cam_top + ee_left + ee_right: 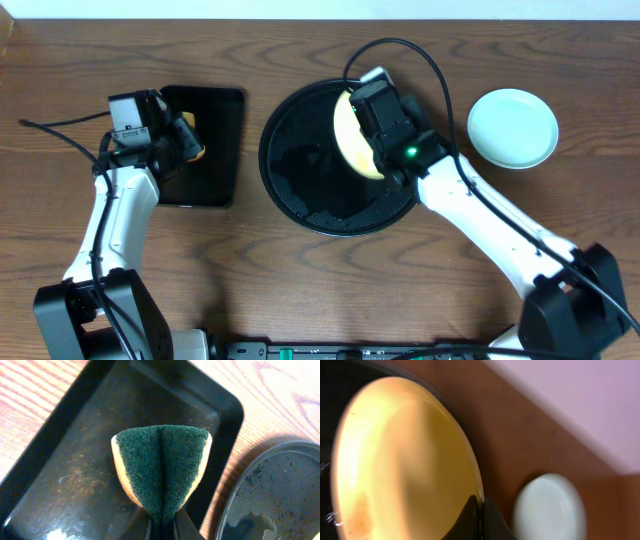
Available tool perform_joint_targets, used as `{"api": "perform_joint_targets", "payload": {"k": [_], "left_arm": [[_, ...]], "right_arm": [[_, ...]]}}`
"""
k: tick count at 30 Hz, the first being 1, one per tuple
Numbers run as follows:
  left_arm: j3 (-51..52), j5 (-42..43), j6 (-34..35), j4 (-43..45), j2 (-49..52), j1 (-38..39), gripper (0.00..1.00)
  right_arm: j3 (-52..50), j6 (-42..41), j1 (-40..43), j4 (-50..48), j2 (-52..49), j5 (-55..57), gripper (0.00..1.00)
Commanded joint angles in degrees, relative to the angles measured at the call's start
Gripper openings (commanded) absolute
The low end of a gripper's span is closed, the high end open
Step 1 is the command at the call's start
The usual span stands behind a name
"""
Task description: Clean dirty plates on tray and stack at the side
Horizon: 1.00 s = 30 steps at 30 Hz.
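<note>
1. Yellow plate (349, 140) (405, 460) is over the right half of the round tray (305, 175), tipped up steeply on edge. From overhead it shows only as a crescent.
2. Right gripper (480, 510) has its fingers pinched shut on the yellow plate's rim, one finger on each face. Whether the plate's low edge touches the round tray cannot be told.
3. The right wrist view shows an orange-brown smudge (362, 512) low on the yellow plate's inner face. The rest of that face looks glossy and plain.
4. Mint plate (513, 127) (547, 507) lies flat on the table (300, 290), right of the round tray and apart from it. No gripper touches it. Only one mint plate can be made out, and the right wrist view of it is blurred.
5. Round tray interior is glossy black with pale streaks and specks, seen best in the left wrist view (270, 495).
6. Rectangular tray (215, 110) (75, 460) sits left of the round tray, just beside it, with a strip of table between.
7. Left gripper (185, 135) (162, 525) is left of the round tray, over the rectangular tray. Its fingers are clamped on a sponge (162, 465).
8. The sponge is squeezed into a fold, green scrub side facing the wrist camera, yellow foam at both edges. It hangs above the rectangular tray floor; contact cannot be told.
</note>
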<state>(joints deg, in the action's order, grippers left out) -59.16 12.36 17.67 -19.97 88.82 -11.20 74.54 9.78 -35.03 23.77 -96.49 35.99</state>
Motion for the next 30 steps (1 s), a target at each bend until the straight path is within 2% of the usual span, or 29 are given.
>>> {"api": "perform_joint_targets", "payload": {"k": [1,4,6,13,18,21,30], "left_arm": [[-0.20,0.92,0.13,-0.90,-1.14,-0.66,0.08],[-0.15,0.92,0.02,-1.97,-0.81,-0.68,0.08],[-0.11,0.92,0.02,-2.56,-0.39,-0.68,0.08],[-0.09,0.92,0.00,-3.56,1.90,-0.68,0.08],[-0.09,0.90,-0.63,-3.52,2.75,-0.68,0.08],[-0.07,0.85,-3.26,-3.08,4.17,-0.68,0.08],[-0.04,0.94,-5.20,2.32,12.07,-0.61,0.08]], "right_arm": [[1.22,14.19,-2.89,-3.65,1.79,12.92,0.01],[1.20,22.21,-5.55,-8.13,1.66,18.32,0.01],[1.20,24.70,-7.28,-10.05,1.66,20.55,0.01],[1.20,26.49,-11.19,-14.05,1.66,24.90,0.01],[1.20,24.13,-11.13,-14.12,1.66,24.83,0.01],[1.20,21.22,-11.19,-14.05,1.66,24.35,0.01],[1.20,13.11,-11.13,-9.79,1.66,22.36,0.01]]}}
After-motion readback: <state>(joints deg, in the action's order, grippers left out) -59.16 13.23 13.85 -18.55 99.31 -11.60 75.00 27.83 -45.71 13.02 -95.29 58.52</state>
